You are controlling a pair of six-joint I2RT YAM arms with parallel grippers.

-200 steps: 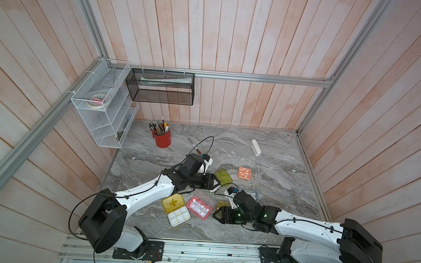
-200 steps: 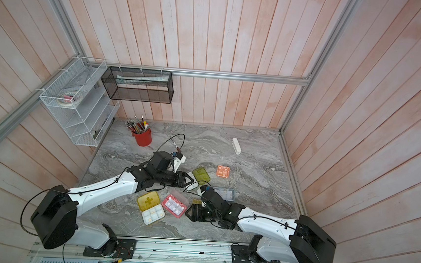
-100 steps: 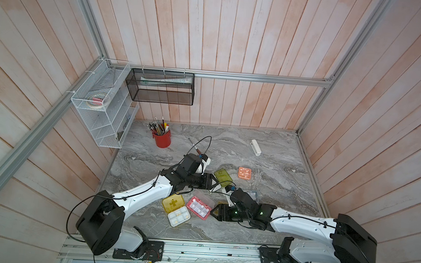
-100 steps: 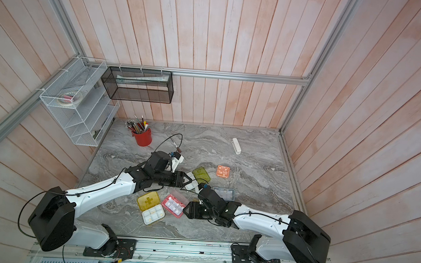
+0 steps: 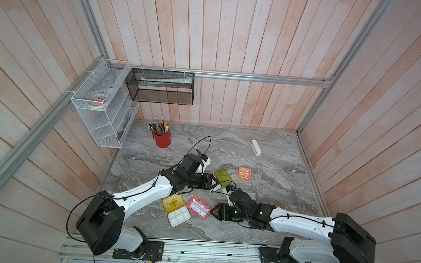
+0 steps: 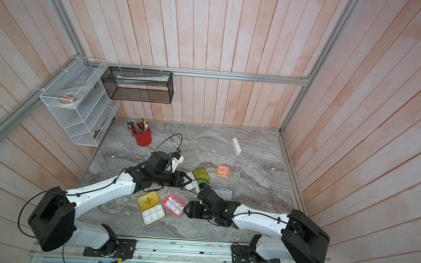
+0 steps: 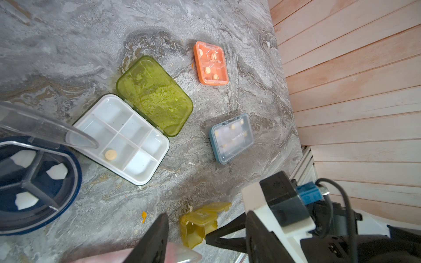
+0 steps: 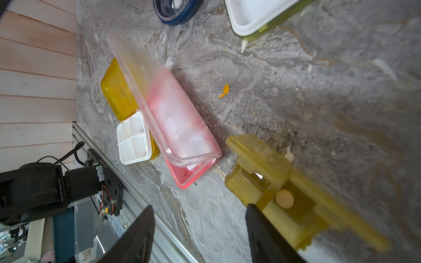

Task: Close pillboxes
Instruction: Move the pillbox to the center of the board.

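Pink pillbox (image 5: 199,208), marbled grey table (image 5: 229,144), seemingly navy round pillbox (image 7: 34,182)

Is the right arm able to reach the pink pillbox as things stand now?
Probably yes: the right end effector is open and faces the pink pillbox, with only bare tabletop between them.

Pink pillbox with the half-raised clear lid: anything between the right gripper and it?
Nothing visible: only bare marble tabletop lies between the right gripper and the pink pillbox. The small amber plastic pillbox, open, sits close beside that path, by one finger.
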